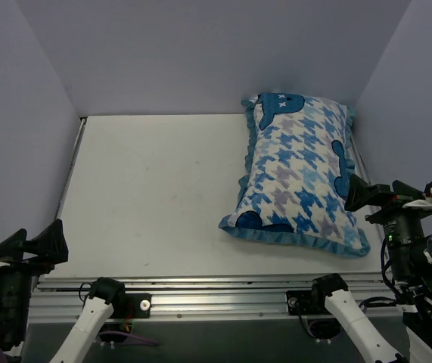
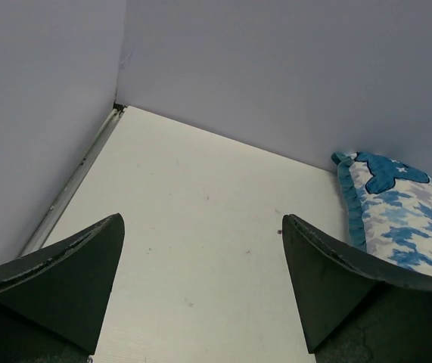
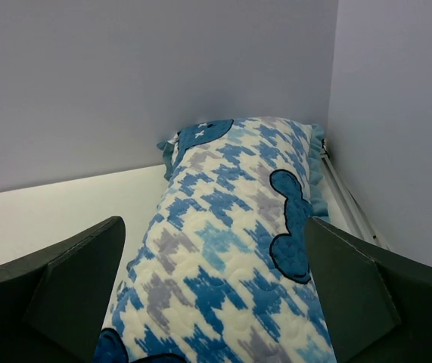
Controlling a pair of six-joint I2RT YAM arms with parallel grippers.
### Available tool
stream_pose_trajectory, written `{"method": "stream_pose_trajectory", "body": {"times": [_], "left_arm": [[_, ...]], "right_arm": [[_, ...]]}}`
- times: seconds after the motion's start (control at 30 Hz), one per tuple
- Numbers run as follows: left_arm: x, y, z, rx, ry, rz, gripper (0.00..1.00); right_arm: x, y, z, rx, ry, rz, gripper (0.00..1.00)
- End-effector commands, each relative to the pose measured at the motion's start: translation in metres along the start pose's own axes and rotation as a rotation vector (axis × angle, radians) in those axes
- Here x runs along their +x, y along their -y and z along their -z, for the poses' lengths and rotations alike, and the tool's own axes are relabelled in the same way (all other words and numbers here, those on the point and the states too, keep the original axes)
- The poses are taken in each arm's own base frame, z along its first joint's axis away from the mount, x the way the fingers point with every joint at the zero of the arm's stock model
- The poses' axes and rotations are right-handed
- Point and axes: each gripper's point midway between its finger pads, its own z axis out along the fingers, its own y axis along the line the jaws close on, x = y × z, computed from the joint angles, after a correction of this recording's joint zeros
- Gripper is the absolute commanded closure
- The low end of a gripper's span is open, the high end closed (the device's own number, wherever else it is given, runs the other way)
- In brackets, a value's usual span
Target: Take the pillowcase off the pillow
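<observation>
The pillowcase [image 1: 299, 174], blue-and-white houndstooth with dark blue cartoon shapes and a teal ruffle, lies stuffed full at the right side of the white table [image 1: 155, 197], running from near the back wall toward the front. The pillow is hidden inside it. The pillowcase also shows in the left wrist view [image 2: 405, 212] and the right wrist view [image 3: 231, 249]. My left gripper [image 1: 38, 246] [image 2: 202, 219] is open and empty at the front left corner, far from it. My right gripper [image 1: 382, 195] [image 3: 214, 221] is open and empty, above the pillowcase's near right end.
Grey-violet walls close in the table at the back, left and right. A metal strip [image 1: 72, 166] runs along the left wall's foot. A metal rail [image 1: 200, 291] with the two arm bases runs along the near edge.
</observation>
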Motion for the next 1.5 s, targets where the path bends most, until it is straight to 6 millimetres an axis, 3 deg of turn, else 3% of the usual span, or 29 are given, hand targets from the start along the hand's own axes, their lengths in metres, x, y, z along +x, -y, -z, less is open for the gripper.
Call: {"method": "stream_pose_trajectory", "body": {"times": [0.0,0.13,0.23,0.37,0.57,0.63,0.67,0.7,0.73,0.8,0.83,0.87,0.9,0.97,1.0,1.03,1.07,1.2,1.3,1.33,1.37,1.4,1.47], "left_arm": [[0.009,0.0,-0.008,-0.014,-0.045,-0.024,0.06],[0.016,0.004,-0.014,-0.013,-0.076,-0.04,0.06],[0.028,0.011,-0.024,0.008,-0.121,-0.053,0.06],[0.052,0.028,-0.046,0.058,-0.206,-0.09,0.06],[0.09,0.057,-0.084,0.123,-0.331,-0.095,0.06],[0.107,0.062,-0.098,0.13,-0.357,-0.088,0.06],[0.124,0.061,-0.103,0.123,-0.39,-0.093,0.06],[0.12,0.064,-0.106,0.133,-0.372,-0.081,0.06],[0.14,0.06,-0.111,0.119,-0.405,-0.088,0.06],[0.152,0.062,-0.12,0.115,-0.395,-0.062,0.06],[0.174,0.056,-0.122,0.1,-0.432,-0.067,0.06],[0.18,0.057,-0.126,0.098,-0.429,-0.049,0.06],[0.188,0.055,-0.127,0.087,-0.44,-0.045,0.06],[0.217,0.047,-0.128,0.065,-0.489,-0.043,0.06],[0.226,0.043,-0.128,0.052,-0.504,-0.044,0.06],[0.234,0.04,-0.127,0.04,-0.519,-0.046,0.06],[0.238,0.036,-0.126,0.023,-0.539,-0.053,0.06],[0.236,0.028,-0.13,-0.029,-0.534,-0.075,0.06],[0.234,0.024,-0.133,-0.043,-0.527,-0.081,0.06],[0.232,0.021,-0.135,-0.055,-0.52,-0.081,0.06],[0.232,0.019,-0.136,-0.059,-0.517,-0.083,0.06],[0.232,0.017,-0.137,-0.065,-0.516,-0.08,0.06],[0.23,0.011,-0.139,-0.085,-0.514,-0.066,0.06]], "right_arm": [[-0.008,0.0,-0.004,0.009,0.04,-0.004,0.0],[-0.002,-0.006,-0.013,-0.006,0.004,-0.008,0.0],[0.016,-0.005,-0.025,0.03,-0.069,-0.012,0.0],[0.038,0.0,-0.044,0.111,-0.153,-0.045,0.0],[0.074,-0.02,-0.083,0.094,-0.318,-0.039,0.0],[0.096,-0.026,-0.102,0.107,-0.401,-0.029,0.0],[0.111,-0.029,-0.115,0.121,-0.454,-0.024,0.0],[0.118,-0.03,-0.121,0.133,-0.478,-0.022,0.0],[0.126,-0.029,-0.128,0.152,-0.503,-0.017,0.0],[0.149,-0.03,-0.148,0.197,-0.564,-0.003,0.0],[0.157,-0.03,-0.155,0.212,-0.583,0.002,0.0],[0.164,-0.031,-0.162,0.221,-0.594,0.007,0.0],[0.181,-0.031,-0.174,0.244,-0.631,0.032,0.0],[0.195,-0.032,-0.188,0.272,-0.64,0.059,0.0],[0.215,-0.037,-0.197,0.278,-0.675,0.095,0.0],[0.223,-0.036,-0.203,0.285,-0.685,0.128,0.0],[0.232,-0.039,-0.208,0.28,-0.702,0.144,0.0],[0.299,-0.04,-0.219,0.301,-0.833,0.232,0.0],[0.349,-0.031,-0.213,0.331,-0.931,0.29,0.02],[0.363,-0.032,-0.21,0.326,-0.955,0.306,0.1],[0.386,-0.03,-0.203,0.317,-1.012,0.345,0.24],[0.396,-0.031,-0.2,0.3,-1.039,0.361,0.6],[0.414,-0.043,-0.191,0.241,-1.087,0.391,0.87]]}}
